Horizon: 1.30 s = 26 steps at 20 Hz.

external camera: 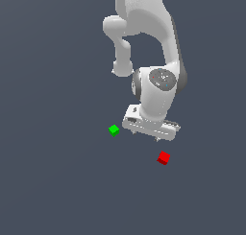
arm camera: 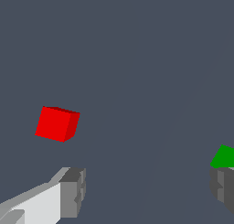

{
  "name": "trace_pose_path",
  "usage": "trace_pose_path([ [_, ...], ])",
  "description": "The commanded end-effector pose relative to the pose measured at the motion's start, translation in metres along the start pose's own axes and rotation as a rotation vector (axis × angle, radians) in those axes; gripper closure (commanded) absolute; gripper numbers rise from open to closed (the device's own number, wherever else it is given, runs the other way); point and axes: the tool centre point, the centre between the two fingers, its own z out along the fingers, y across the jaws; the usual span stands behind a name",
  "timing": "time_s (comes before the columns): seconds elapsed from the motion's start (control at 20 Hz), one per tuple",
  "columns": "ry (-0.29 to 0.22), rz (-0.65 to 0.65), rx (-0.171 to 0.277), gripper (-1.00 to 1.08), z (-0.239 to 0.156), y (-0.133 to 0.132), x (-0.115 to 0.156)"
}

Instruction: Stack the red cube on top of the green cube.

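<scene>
Matt red cube (external camera: 164, 158), matt green cube (external camera: 114, 130), smooth white pincer (external camera: 154, 139).

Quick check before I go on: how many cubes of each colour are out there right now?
Red cube: 1
Green cube: 1
Total: 2 cubes, lying apart; neither is in the tool, whose fingers stand open.
</scene>
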Motion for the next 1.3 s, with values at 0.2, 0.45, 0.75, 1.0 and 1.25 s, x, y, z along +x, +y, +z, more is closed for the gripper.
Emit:
trace_pose_path([
  [0.2,-0.014,0.108,-0.001,-0.92,0.027,-0.047,0.005],
  [0.45,-0.023,0.172,-0.002,-0.92,0.043,-0.075,0.011],
  [0.75,-0.030,0.220,-0.002,-0.92,0.055,-0.095,0.018],
  [1.0,-0.033,0.241,-0.002,-0.92,0.060,-0.103,0.022],
  [1.25,-0.034,0.250,-0.002,-0.92,0.062,-0.107,0.024],
])
